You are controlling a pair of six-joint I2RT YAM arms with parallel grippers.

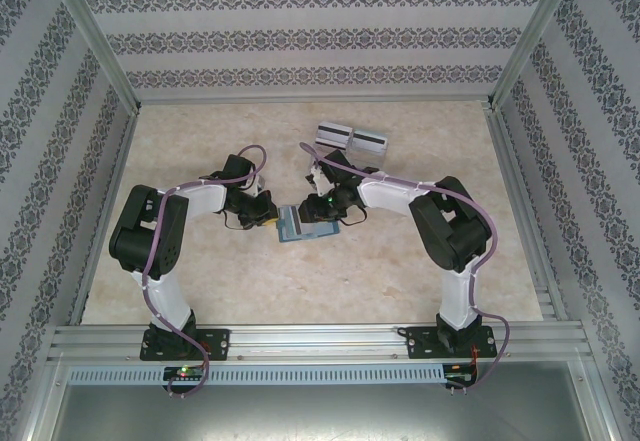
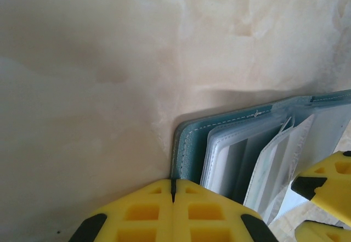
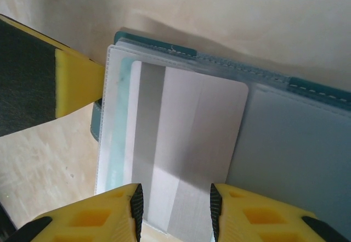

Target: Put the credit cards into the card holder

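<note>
Overhead: the card holder (image 1: 298, 227) lies open on the table (image 1: 200, 281), about mid-table, between the two arms. The left gripper (image 1: 268, 215) is at its left end and the right gripper (image 1: 322, 211) at its middle, both low over it.

Left wrist view: I see the left fingers pressed together with no gap. The blue stitched edge of the holder's cover runs straight into the seam between them, so I read this as a pinch on the cover's corner. The clear sleeves (image 2: 230, 154) fan up from the cover just right of that pinch.

Right wrist view: a white-grey card (image 3: 186, 121) with a darker grey stripe down its length lies face-up on the holder's left half. Its far end sits within the outline of the top clear sleeve and its rounded far corner lies near the holder's fold. The right fingers stand partly apart. The card is wider than the gap between them, and both its long edges pass under the yellow fingertips, so the card's near end lies beneath the hand rather than between the pads. I cannot tell whether the tips press on it.

A teal strip (image 3: 118, 143) shows through the sleeve just left of the card. I cannot tell what it is.

Remaining cards (image 1: 350, 141): white-grey with dark stripes, lying side by side at the far side of the table, well apart from both grippers.
</note>
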